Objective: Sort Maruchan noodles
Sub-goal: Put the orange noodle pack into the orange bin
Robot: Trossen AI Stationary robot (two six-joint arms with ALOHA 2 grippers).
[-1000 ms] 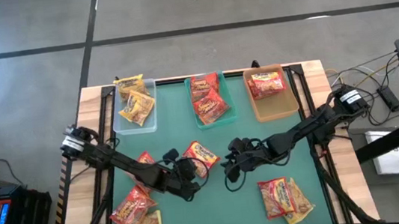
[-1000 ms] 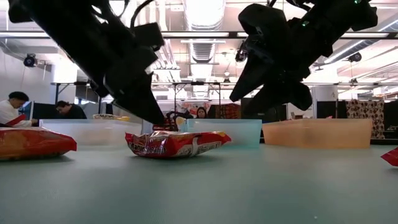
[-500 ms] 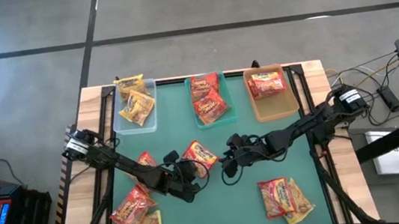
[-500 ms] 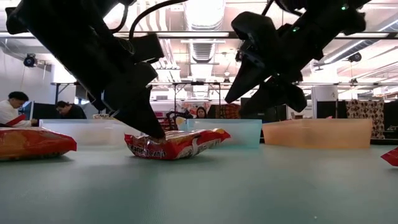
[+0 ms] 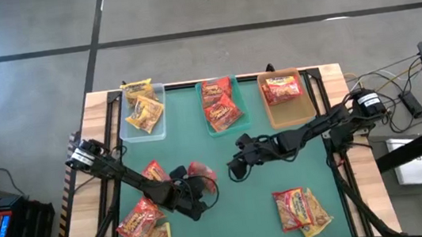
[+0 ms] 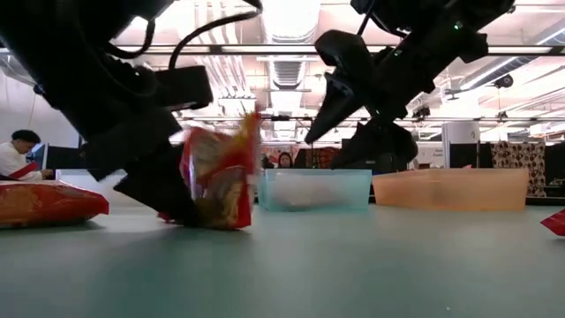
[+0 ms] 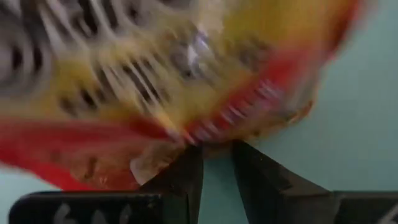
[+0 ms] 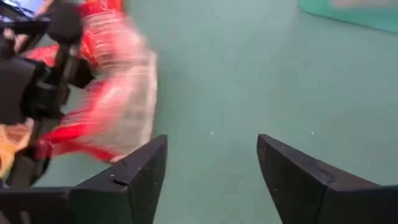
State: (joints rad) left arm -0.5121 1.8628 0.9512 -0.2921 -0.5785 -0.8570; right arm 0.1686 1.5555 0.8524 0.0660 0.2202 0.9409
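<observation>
High view: we see a green table with 3 trays along its far edge. We count 2 yellow packets in the clear tray on the left, 2 red packets in the teal tray in the middle, and 1 red packet in the tan tray on the right.

We locate the left gripper near the table's middle, slightly toward the left and near side. Its fingers are pinched on the edge of a red and yellow noodle packet. In the low view this packet stands tilted up on its edge, with its lower edge at the table surface. The left wrist view shows the 2 dark fingers pressed close together on the packet's crimped rim, with only a narrow gap between them.

We find the right gripper just beside that packet, toward the table's middle. Its fingers are spread wide apart and hold nothing; bare green table shows between them in the right wrist view. In the low view it hangs above the table surface.

Loose packets remain on the table: a group at the near left corner, 1 more beside the left arm, and another group at the near right.
</observation>
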